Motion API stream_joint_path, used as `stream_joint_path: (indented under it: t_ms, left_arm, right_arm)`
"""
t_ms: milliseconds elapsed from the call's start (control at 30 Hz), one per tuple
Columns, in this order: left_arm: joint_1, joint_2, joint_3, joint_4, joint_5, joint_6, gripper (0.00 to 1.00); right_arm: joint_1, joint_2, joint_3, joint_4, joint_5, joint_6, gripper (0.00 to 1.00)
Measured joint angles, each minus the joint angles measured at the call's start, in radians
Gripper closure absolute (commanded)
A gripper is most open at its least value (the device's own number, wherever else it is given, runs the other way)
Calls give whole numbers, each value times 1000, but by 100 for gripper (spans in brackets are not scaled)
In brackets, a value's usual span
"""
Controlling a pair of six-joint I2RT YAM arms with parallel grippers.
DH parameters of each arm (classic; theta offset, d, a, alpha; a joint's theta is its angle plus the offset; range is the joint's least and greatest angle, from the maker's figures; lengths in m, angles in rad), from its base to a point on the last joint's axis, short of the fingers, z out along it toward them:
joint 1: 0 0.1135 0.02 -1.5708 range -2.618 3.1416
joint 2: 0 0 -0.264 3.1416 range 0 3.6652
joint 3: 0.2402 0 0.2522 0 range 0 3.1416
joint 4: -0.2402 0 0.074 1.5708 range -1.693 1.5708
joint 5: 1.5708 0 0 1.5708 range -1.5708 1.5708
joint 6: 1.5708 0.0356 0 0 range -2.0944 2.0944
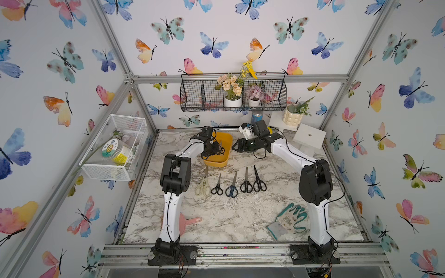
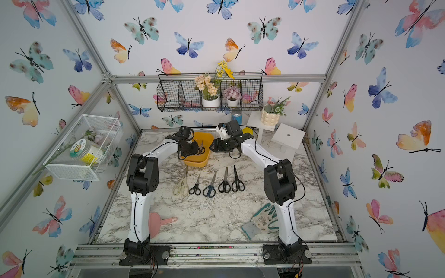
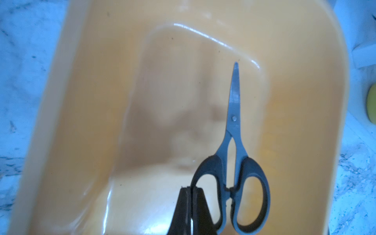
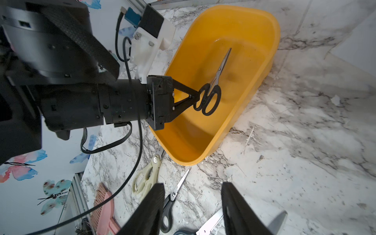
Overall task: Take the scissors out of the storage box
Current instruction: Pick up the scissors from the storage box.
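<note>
In a top view, left of centre, the left end effector (image 1: 214,149) hangs over the yellow-orange storage box (image 1: 216,164). It is clenched on one handle loop of the last black-handled scissors (image 3: 234,122). The left wrist view shows the grip on the outer edge of that loop, at the lower middle of the frame. The blades are closed and run straight ahead of the end effector, towards the top of the frame and along the box's length. The pair looks raised off the box floor but within the rim. The coming move is probably a lift and a pull back over the near rim. Right of the box, the right end effector (image 1: 237,145) is released and empty, and farther from the pair than the left. Lower in the frame, on the worktop (image 1: 216,216), five pairs lie in a row. From left to right they are cream-handled (image 1: 203,185), small black (image 1: 217,186), blue (image 1: 232,187), and two black (image 1: 246,184).
</note>
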Motion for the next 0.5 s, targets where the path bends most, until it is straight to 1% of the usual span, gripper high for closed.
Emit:
stream_joint_path:
  t_ms: [100,233,500]
  left_arm:
    - [-1,-14,-3,1,3,-12,100]
    - [-5,-58,-44,3,9,-20,100]
    - [-40,-236,-186,21,10,-44,100]
  right_arm:
    - [0,0,0,14,0,2,47]
    - [0,0,0,37,1,20,43]
    - [0,0,-31,154,-5,127,38]
